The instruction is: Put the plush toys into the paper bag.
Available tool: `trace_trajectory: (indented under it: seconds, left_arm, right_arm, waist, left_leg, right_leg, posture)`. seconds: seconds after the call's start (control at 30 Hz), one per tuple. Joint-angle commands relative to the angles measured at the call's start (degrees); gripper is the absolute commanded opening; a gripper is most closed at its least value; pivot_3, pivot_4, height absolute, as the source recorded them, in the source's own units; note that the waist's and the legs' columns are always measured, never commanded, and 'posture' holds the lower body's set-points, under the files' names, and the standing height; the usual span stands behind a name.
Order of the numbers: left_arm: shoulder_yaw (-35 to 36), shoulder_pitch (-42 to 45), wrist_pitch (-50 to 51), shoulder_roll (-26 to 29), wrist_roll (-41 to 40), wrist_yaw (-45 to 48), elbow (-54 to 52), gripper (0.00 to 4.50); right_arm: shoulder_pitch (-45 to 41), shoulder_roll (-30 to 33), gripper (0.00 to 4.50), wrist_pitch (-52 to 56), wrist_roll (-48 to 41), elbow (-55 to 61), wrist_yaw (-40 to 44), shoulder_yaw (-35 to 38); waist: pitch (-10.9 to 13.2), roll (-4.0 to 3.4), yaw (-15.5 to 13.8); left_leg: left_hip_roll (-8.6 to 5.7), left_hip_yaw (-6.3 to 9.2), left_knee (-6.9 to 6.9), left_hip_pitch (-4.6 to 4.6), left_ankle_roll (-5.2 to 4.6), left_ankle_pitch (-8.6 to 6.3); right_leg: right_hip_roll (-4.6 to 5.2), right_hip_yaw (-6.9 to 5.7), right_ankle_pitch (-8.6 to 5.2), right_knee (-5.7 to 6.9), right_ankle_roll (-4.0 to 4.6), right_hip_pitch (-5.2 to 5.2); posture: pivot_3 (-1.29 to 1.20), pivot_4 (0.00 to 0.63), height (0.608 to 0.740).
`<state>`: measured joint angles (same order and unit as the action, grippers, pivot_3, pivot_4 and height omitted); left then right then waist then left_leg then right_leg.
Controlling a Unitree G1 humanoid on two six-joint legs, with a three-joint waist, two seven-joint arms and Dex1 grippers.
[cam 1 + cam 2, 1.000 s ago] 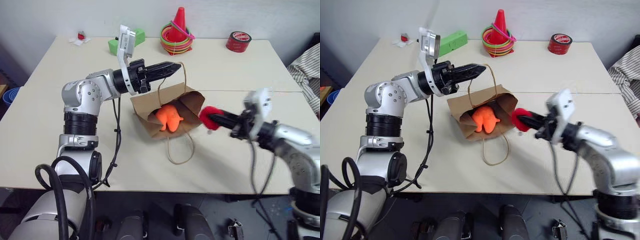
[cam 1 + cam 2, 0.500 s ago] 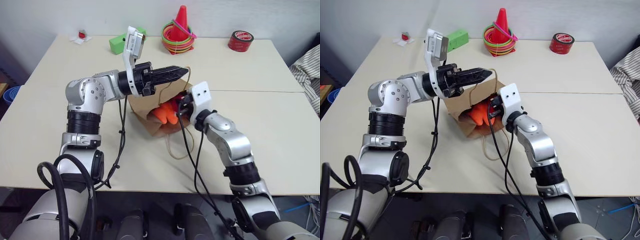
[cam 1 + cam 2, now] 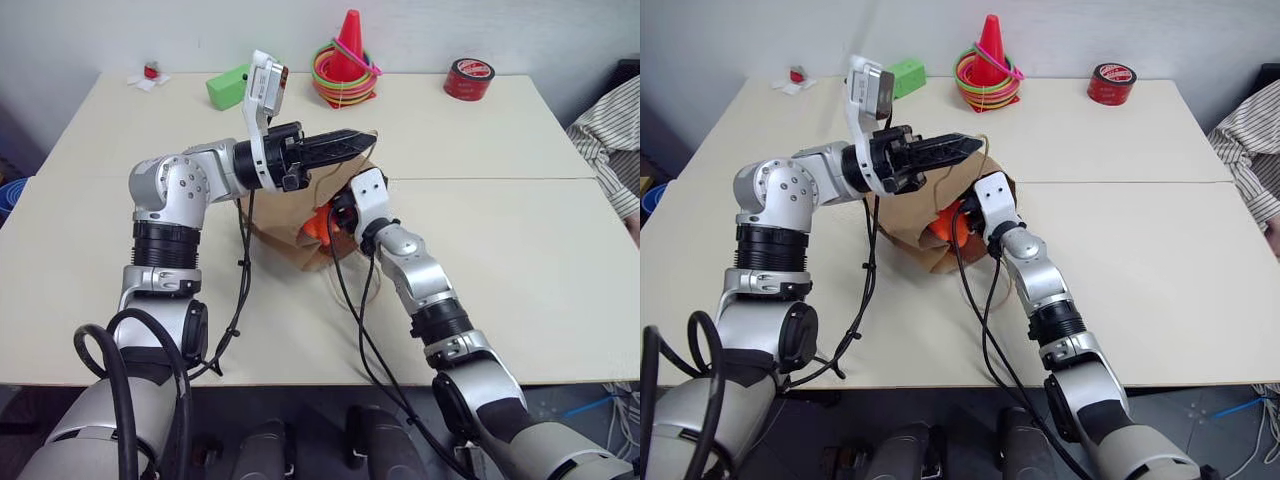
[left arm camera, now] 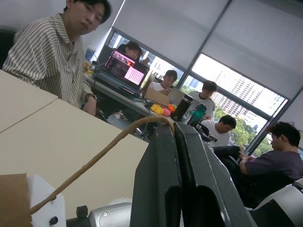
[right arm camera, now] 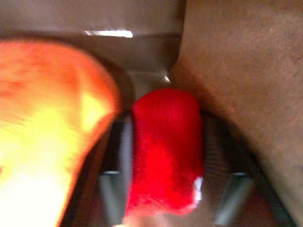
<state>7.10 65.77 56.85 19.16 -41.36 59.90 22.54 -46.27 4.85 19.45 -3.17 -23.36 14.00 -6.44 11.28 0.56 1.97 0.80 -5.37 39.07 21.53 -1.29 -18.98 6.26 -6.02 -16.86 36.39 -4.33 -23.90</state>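
Brown kraft, the paper bag [image 3: 285, 235] lay on the table [image 3: 520, 250] with its mouth held up: the left gripper [image 3: 352, 140], pressed together on a cord handle [image 4: 94, 158], hung just above it. Inside the bag sat the orange plush toy [image 3: 315, 226]. Beside that toy, also within the bag, the right gripper [image 5: 165, 189] had the red plush ball [image 5: 165, 146] between its fingers, which looked slack rather than squeezing. Judged so, only letting go and pulling clear remained.
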Motion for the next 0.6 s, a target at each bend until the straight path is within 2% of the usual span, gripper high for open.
trace_trajectory:
  seconds: [0.03, 0.13, 0.17, 0.3, 0.43, 0.6]
  left_arm:
    - [2.2, 1.1, -1.9, 1.2, -0.4, -1.1, -0.8, 0.0]
    - [2.8, 0.9, -2.2, 1.4, -0.6, -1.6, -0.6, 0.0]
    - [2.8, 0.7, -2.1, 1.4, -0.8, -1.6, -0.9, 0.0]
    - [2.9, 0.1, -1.9, 1.5, -1.0, -1.9, -1.9, 0.0]
    - [2.9, -0.4, -1.5, 1.8, -1.3, -1.9, -2.8, 0.0]
    - [2.6, -0.5, -1.2, 1.9, -1.6, -1.8, -3.4, 0.0]
  right_arm:
    - [2.3, 3.2, 3.32, 11.5, -8.0, 17.5, 8.9, 1.3]
    - [4.8, 7.9, 4.34, 22.7, -15.0, 28.6, 14.5, 2.7]
    - [5.7, 9.5, 4.45, 24.6, -15.7, 31.0, 15.1, 3.0]
    - [8.0, 13.5, 4.45, 29.8, -19.2, 36.9, 16.6, 5.3]
    - [14.9, 21.8, 4.45, 42.7, -34.0, 44.2, 26.1, 12.9]
    - [17.4, 25.6, 4.45, 44.3, -30.3, 40.0, 21.3, 11.7]
  waist:
    - [0.0, 0.0, -0.2]
    - [0.0, 0.0, -0.4]
    - [0.0, 0.0, -0.5]
    - [0.0, 0.0, -0.5]
    - [0.0, 0.0, -1.1]
    - [0.0, 0.01, -1.1]
  left_leg:
    - [0.0, 0.01, 0.0, 0.01, 0.0, 0.0]
    - [-0.02, 0.03, 0.01, 0.03, 0.0, 0.0]
    - [-0.03, 0.05, 0.02, 0.04, -0.01, -0.01]
    - [-0.07, 0.05, 0.02, 0.03, -0.02, -0.01]
    - [-0.06, 0.06, -0.06, 0.04, -0.02, -0.02]
    - [-0.06, -0.08, -0.03, -0.01, -0.09, -0.06]
  right_leg:
    - [0.0, -0.01, 0.0, 0.0, 0.0, 0.0]
    - [0.03, -0.02, 0.0, -0.02, 0.0, 0.0]
    - [0.05, -0.03, 0.0, -0.03, 0.0, 0.0]
    - [0.08, -0.05, 0.0, -0.03, 0.0, 0.02]
    - [0.06, -0.07, 0.0, -0.13, 0.0, 0.01]
    - [0.06, -0.02, 0.03, -0.15, -0.05, 0.03]
  posture:
    - [0.0, 0.15, 0.74]
    - [0.0, 0.15, 0.74]
    - [0.0, 0.15, 0.74]
    - [0.0, 0.15, 0.74]
    - [0.0, 0.15, 0.74]
    - [0.0, 0.15, 0.74]
